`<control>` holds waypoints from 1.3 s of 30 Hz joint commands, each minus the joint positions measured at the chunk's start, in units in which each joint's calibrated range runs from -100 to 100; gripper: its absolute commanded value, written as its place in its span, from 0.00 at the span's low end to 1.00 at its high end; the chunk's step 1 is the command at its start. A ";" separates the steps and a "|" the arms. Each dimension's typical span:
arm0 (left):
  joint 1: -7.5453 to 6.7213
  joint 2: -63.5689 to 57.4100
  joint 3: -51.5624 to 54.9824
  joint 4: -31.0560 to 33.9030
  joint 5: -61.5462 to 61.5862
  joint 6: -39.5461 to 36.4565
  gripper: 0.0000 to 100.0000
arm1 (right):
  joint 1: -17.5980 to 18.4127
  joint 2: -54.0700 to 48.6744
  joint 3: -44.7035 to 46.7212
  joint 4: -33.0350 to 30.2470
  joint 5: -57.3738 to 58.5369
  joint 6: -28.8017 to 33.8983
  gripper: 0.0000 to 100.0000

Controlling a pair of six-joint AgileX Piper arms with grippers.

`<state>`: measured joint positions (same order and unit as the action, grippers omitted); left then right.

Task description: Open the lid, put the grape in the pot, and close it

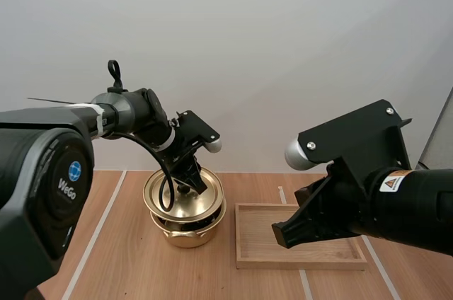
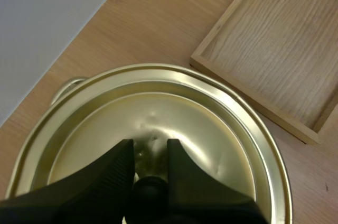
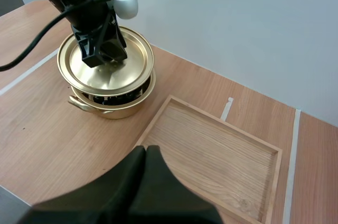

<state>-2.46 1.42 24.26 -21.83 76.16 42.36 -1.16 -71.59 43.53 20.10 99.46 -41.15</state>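
Over the golden pot, the left gripper pinches the black knob of the lid, which hangs slightly tilted just above the rim. Something dark shows through the gap. It may be the grapes, but I cannot tell. The wooden tray beside the pot holds nothing. I'd judge this the closing step: lower the lid level and centred, then let go. The right gripper, fingers pressed together on nothing, hovers over the tray's near edge.
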 commanded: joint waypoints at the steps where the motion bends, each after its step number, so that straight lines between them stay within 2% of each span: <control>1: -0.18 0.54 1.26 -4.05 -1.45 3.76 0.00 | -0.27 -0.74 0.01 -0.36 0.54 0.54 0.00; 5: -0.18 0.54 1.82 -5.18 -0.26 5.80 0.02 | -0.27 -0.74 0.01 -0.36 0.54 0.54 0.00; 7: -0.18 0.54 1.82 -5.18 0.14 5.65 0.13 | -0.27 -0.74 0.01 -0.36 0.54 0.53 0.00; 9: -0.18 0.54 1.82 -5.18 1.41 5.28 0.35 | -0.27 -0.74 0.01 -0.62 0.54 0.53 0.00; 11: -0.18 -0.03 1.82 -4.96 3.47 5.09 0.65 | -0.27 -0.74 0.01 -1.20 0.54 0.53 0.00; 12: -0.18 -0.73 1.82 -4.96 4.80 4.94 0.85 | -0.27 -0.74 0.01 -1.57 0.32 0.53 0.00; 13: -0.18 -1.40 1.82 -4.96 6.22 4.73 1.00 | -0.27 -0.74 0.01 -2.58 -0.68 0.53 0.00; 20: -0.18 -10.63 1.82 -4.85 11.68 3.41 1.00 | -0.27 -0.74 -0.23 -7.03 -7.24 2.12 0.00; 21: -0.18 -13.39 1.82 -4.85 13.44 2.63 0.97 | -0.27 -0.74 -0.27 -7.99 -9.45 3.24 0.00; 22: -0.18 -14.36 1.68 -4.67 14.16 2.35 0.90 | -0.27 -0.74 -0.27 -8.00 -10.00 3.24 0.00; 24: -0.18 -20.76 1.54 -4.00 19.02 -0.04 0.43 | -0.27 -0.74 -0.27 -8.20 -12.16 3.24 0.00; 25: -0.18 -23.69 1.54 -3.40 20.96 -1.38 0.16 | -0.27 -0.74 -0.27 -8.08 -13.24 3.71 0.00; 26: -0.18 -26.12 1.54 -3.04 21.88 -1.87 0.00 | -0.27 -0.74 -0.27 -7.94 -13.92 4.35 0.00; 32: -0.18 -45.55 2.51 -2.30 20.53 -11.93 0.00 | -0.27 -2.51 -0.27 -6.28 -21.21 8.36 0.00; 38: -0.18 -64.95 12.80 -2.30 4.97 -15.44 0.00 | -0.27 -11.86 3.25 -6.94 -34.03 8.75 0.00; 39: -0.18 -69.09 14.80 -2.30 2.96 -16.37 0.00 | -0.27 -15.54 4.67 -8.48 -37.90 10.53 0.00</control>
<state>-2.46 -58.71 33.96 -24.06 85.83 28.38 -1.16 -77.41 44.37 13.33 74.55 -33.20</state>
